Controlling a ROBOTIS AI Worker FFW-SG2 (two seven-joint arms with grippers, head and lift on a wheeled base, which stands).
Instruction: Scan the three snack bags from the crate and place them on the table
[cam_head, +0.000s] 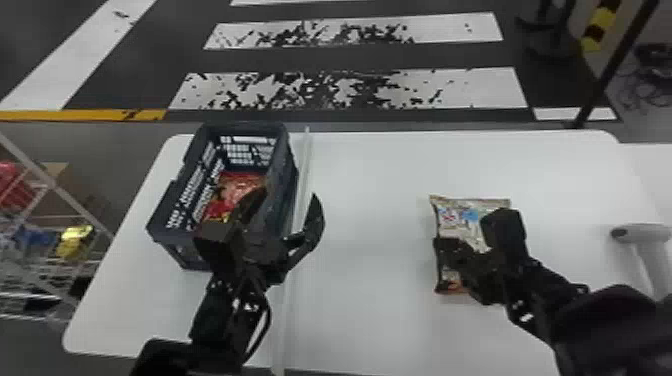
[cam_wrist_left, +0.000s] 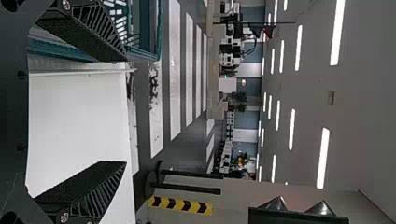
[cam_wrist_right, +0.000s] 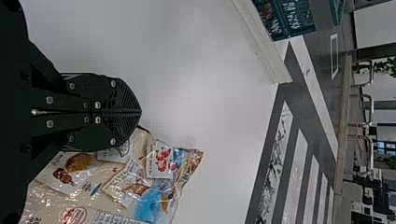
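Holding my left gripper (cam_head: 287, 197) open-fingered by the crate (cam_head: 283, 150), which contains red snack packaging (cam_head: 241, 184), I have my right gripper (cam_head: 442, 247), fingers closed, above 1 snack bag (cam_head: 462, 210) on the bench (cam_head: 370, 200).

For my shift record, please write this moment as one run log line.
left claw: open, near crate; right claw: shut, by pale bag on table; red bag: in crate

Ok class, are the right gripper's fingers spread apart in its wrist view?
No, the right gripper has its two fingers closed together, meeting along one straight seam.
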